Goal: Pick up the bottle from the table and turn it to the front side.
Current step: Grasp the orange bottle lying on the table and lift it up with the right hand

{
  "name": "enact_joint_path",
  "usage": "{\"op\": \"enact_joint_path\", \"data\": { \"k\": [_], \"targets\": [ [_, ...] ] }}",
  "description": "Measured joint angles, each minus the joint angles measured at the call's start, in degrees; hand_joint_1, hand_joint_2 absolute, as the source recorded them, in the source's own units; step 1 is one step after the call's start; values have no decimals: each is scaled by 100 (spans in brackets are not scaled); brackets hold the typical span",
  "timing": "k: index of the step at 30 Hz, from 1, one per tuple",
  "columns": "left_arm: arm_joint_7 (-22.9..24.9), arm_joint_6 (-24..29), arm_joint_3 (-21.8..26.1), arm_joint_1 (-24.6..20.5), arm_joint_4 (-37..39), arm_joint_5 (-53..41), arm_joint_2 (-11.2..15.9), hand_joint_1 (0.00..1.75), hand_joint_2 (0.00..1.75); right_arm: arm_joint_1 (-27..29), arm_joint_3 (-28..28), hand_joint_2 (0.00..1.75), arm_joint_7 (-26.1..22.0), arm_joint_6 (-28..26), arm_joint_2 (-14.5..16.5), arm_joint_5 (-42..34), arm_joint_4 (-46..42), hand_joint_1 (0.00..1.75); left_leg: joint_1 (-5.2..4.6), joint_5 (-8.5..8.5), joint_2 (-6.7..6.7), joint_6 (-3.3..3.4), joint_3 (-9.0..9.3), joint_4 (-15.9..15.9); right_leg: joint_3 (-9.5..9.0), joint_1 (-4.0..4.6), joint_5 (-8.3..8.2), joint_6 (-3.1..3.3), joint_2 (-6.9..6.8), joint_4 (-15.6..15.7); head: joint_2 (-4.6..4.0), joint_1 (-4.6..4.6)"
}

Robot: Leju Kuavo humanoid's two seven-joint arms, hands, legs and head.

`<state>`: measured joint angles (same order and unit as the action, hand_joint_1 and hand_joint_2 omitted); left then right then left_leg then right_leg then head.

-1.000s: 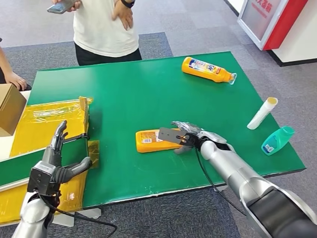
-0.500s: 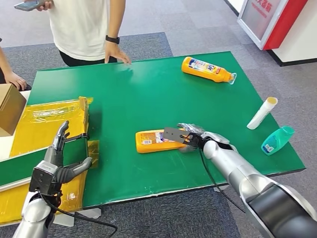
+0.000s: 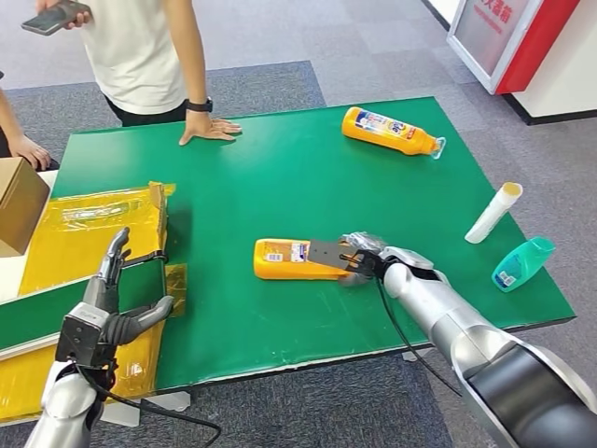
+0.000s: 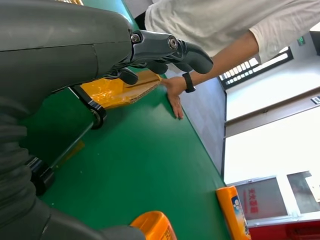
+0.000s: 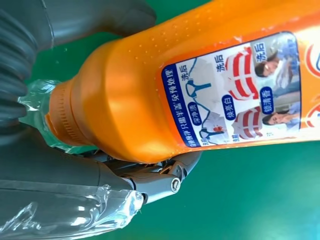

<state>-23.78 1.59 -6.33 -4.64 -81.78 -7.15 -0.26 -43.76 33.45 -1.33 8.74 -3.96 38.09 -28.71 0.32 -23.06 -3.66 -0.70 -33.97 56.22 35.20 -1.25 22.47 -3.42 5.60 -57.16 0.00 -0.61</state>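
The right hand [image 3: 363,259] has closed around the neck end of the orange bottle [image 3: 292,259], which lies on its side near the middle of the green table [image 3: 282,177]; the left hand [image 3: 105,303] hovers open and empty at the near left. This looks like the grasp step; next comes lifting and rolling it label-forward. Since a moment ago the bottle has swung squarer and the person's hand [image 3: 210,128] has settled on the far edge.

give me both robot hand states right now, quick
Left robot hand: open, fingers apart, holding nothing.
Right robot hand: grips the neck end of the orange bottle lying on the green table.
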Motion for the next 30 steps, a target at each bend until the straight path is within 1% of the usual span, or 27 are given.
{"op": "enact_joint_path", "data": {
  "k": [5,11,18,24,27,30],
  "targets": [
    [0,22,24,78,-12,-4,4,0,175,80,18,175,-122,-74,-63,-119,-409,175,1,1,0,-2,-2,0,3,0,0,1,0,0,0,0],
    [-19,32,122,233,-82,-33,15,0,175,358,-52,175,-298,-71,-297,-598,-1307,175,0,1,0,-1,-7,0,5,0,0,0,0,0,0,-1],
    [-61,28,218,332,-166,-62,28,0,175,604,-108,175,-350,-80,-501,-773,-2128,175,0,2,0,-2,-8,0,8,0,-1,1,0,0,0,0],
    [-105,-7,304,438,-296,-52,28,0,175,967,-355,175,-507,-178,-589,-1261,-2951,175,1,2,0,-2,-10,0,10,0,-1,1,0,0,0,-1],
    [-109,-24,325,463,-323,-32,28,0,175,1086,-433,175,-537,-180,-613,-1326,-3186,175,1,2,0,-2,-12,0,11,0,-1,1,-1,0,0,-1],
    [-174,-154,356,473,-351,133,28,0,175,1245,-571,175,-680,-150,-616,-1665,-3405,175,1,2,0,-2,-12,0,10,0,-1,1,-1,0,0,0]
  ]
}}
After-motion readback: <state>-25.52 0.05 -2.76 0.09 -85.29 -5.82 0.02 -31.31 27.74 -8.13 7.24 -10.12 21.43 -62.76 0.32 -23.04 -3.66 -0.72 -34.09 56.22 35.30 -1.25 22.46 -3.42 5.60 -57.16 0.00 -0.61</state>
